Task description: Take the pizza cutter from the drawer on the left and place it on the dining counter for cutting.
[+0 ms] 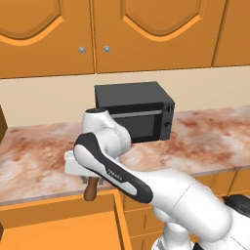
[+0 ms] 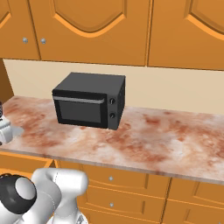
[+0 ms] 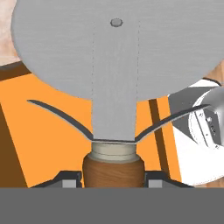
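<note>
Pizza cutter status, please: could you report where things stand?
Gripper shut on cutter handle. Cutter lifted above open drawer, not yet at dining counter. Nothing seen in the way.

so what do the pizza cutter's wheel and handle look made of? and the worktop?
Pizza cutter: the wheel looks like brushed steel, flat grey with fine horizontal streaks and a centre rivet. Its handle looks like varnished wood, brown with grain. The gripper is shut on it. Worktop: polished marbled stone by its look, reddish-brown on cream.

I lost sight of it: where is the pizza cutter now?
The pizza cutter is held in the claw by its wooden handle, raised over the open drawer at the lower left of the left base view.
</note>
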Robot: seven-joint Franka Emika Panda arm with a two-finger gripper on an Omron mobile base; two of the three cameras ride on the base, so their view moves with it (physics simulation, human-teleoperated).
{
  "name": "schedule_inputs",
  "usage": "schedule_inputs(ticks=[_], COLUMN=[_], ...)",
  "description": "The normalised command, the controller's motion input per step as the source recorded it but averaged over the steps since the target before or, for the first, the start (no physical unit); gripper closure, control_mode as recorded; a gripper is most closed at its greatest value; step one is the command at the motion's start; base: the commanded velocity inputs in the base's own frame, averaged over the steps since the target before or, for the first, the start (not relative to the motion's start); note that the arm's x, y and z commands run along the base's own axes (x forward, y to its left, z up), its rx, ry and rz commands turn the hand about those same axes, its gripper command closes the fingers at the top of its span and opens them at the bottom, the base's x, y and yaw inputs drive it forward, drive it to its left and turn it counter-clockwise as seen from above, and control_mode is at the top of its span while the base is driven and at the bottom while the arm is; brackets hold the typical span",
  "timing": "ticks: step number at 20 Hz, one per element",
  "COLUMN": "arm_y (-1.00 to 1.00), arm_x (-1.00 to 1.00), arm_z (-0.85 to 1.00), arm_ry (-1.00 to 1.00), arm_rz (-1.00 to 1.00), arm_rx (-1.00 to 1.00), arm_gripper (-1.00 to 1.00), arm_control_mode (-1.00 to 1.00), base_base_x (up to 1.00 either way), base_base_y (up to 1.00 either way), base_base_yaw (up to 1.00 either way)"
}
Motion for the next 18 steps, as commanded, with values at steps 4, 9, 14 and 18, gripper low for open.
schedule_inputs(ticks=[4,9,14,18], arm_y=[-0.70,-0.77,-0.89,-0.91], arm_x=[0.27,0.07,0.17,0.18], arm_z=[0.13,0.10,0.21,0.16], arm_ry=[0.01,-0.01,-0.02,0.00], arm_rz=[0.00,0.01,0.00,0.00], arm_rx=[-0.04,-0.05,-0.02,0.00], arm_gripper=[1.00,1.00,1.00,1.00], arm_control_mode=[-1.00,-1.00,-1.00,-1.00], base_base_x=[0.00,0.00,0.00,0.00], base_base_y=[0.00,0.00,0.00,0.00], base_base_yaw=[0.00,0.00,0.00,0.00])
